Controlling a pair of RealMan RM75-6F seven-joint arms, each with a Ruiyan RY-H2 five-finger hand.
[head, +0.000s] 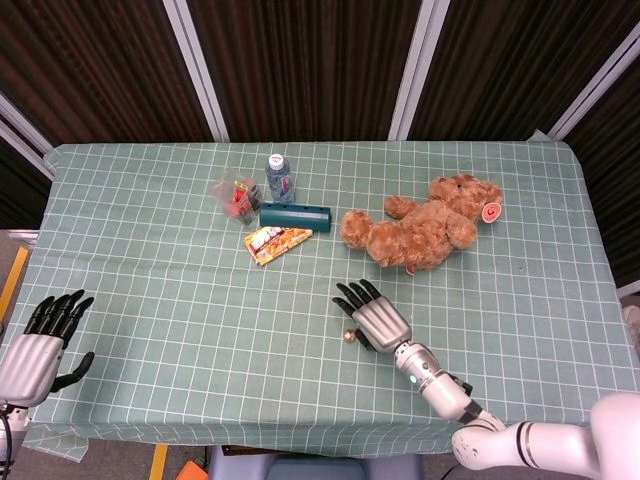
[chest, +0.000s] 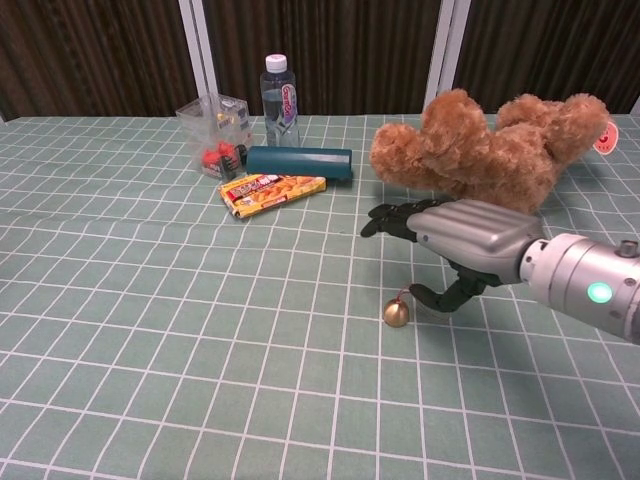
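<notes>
Beside the metal right hand (chest: 455, 245), a round brass bell (chest: 395, 313)

A small bell (chest: 396, 313) lies on the surface (head: 150, 300) toward its near edge, about midway between the left and right edges. The right hand (head: 376, 320) hovers just right of the bell, apart from it. Behind the hand, a teddy bear (head: 425, 225) lies right of centre. Left of the bear sit a long case (head: 295, 215), a snack packet (head: 277, 241) just before it, a water bottle (head: 280, 178) behind it, and a clear bag (head: 236, 195) left of the bottle. The left hand (head: 38, 345) hangs off the near left corner.
</notes>
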